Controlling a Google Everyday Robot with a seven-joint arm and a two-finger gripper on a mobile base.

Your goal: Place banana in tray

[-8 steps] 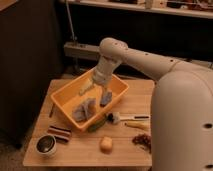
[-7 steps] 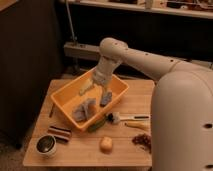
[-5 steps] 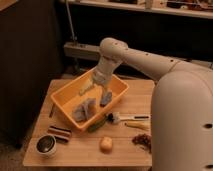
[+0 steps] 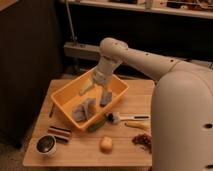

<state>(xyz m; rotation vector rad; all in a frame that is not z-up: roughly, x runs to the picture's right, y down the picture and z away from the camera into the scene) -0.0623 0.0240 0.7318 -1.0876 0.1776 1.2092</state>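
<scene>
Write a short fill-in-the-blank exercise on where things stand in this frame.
1. The banana lies on the table, right of the tray, alongside the long-handled ____.
2. The gripper hangs over the tray with its jaws ____.
3. The small round dark ____ stands near the table's front left corner.
Missing words: brush; open; bowl.

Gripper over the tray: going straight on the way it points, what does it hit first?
Probably the floor of the tray: the open gripper points down into it, though depth is unclear.
</scene>
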